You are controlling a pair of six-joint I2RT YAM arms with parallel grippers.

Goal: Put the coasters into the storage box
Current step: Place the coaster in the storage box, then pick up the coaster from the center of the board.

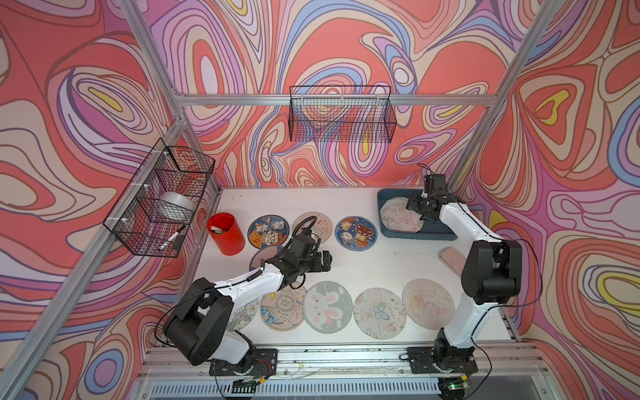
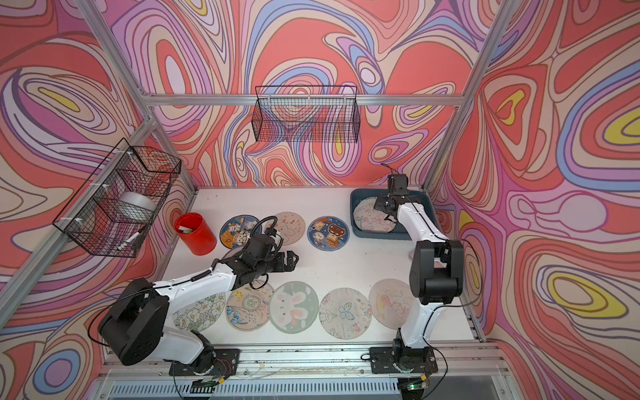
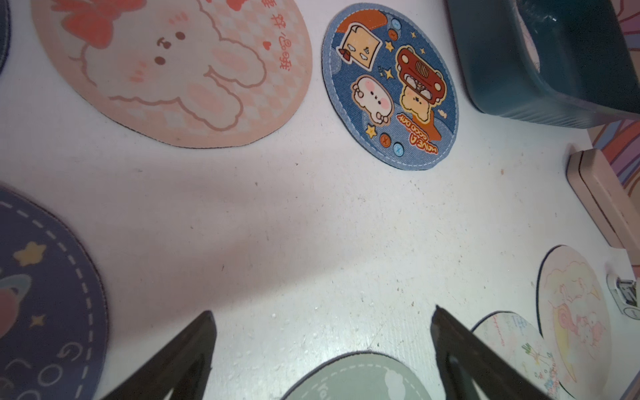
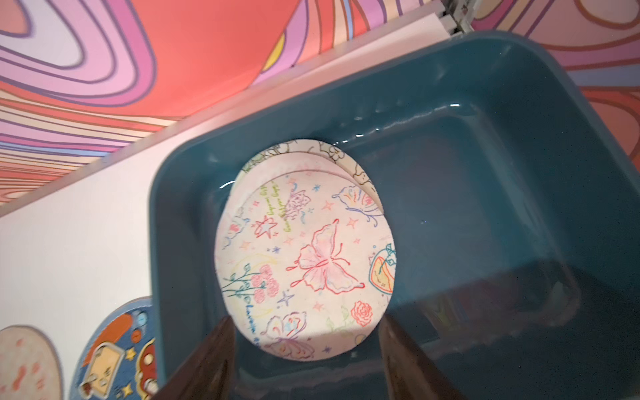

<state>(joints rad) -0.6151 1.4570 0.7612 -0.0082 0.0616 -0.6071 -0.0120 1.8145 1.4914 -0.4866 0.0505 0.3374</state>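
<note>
- Coasters (image 4: pixel 304 263) lay stacked in the box (image 4: pixel 485 69) at the table's far right. A butterfly print was on top, and the edges of two more showed beneath it.
- Right gripper (image 4: pixel 308 346) hung over that stack, jaws released and spread, grasping nothing.
- Left gripper (image 3: pixel 322 315) hung over bare table (image 3: pixel 311 225), jaws wide apart and empty.
- Other coasters lay flat on the table in a far row and a near row.
- Left arm (image 1: pixel 249 282) hid most of a purple coaster (image 1: pixel 261 258) and part of a floral coaster (image 2: pixel 201 311) at near left.
- In both top views the right gripper covered part of the stack.
</note>
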